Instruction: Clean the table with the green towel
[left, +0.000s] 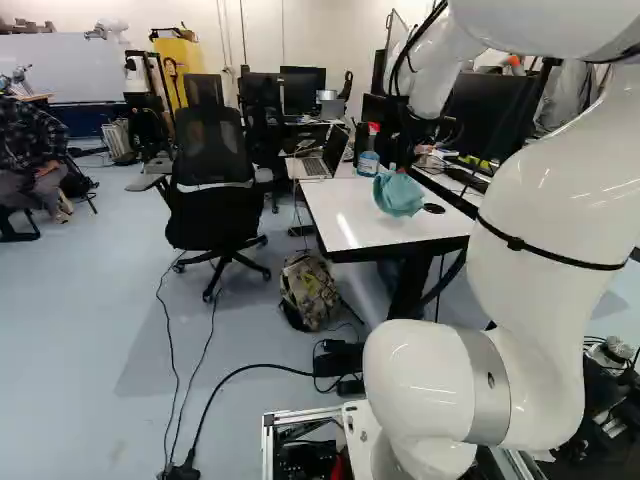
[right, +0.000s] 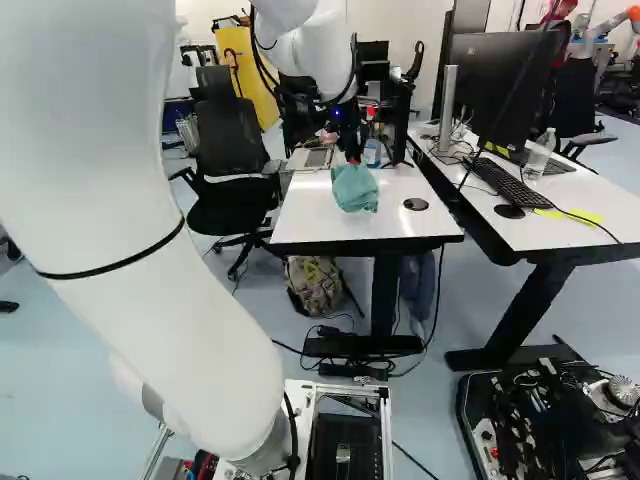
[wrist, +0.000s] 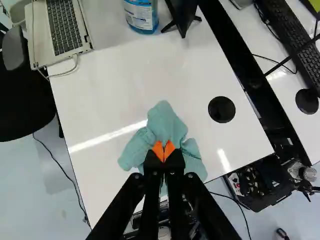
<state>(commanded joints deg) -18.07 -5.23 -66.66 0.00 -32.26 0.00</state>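
Note:
In the right base view my gripper (right: 352, 155) points down over the white table (right: 290, 225), at the top of the bunched green towel (right: 355, 190). The wrist view has the gripper (wrist: 163, 150) with its orange pads pressed together on a pinch of the towel (wrist: 167, 122). Folds of cloth spread ahead of the fingers and out to both sides. Whether the towel's underside rests on the table or hangs just above it, I cannot tell.
A laptop (wrist: 64, 30), a blue-labelled bottle (wrist: 141, 16) and a black stand (wrist: 183, 15) occupy the table's far part. A round black disc (wrist: 221, 109) lies beside the towel. Another desk (right: 560, 232) with monitor and keyboard adjoins; an office chair (left: 212, 150) stands alongside.

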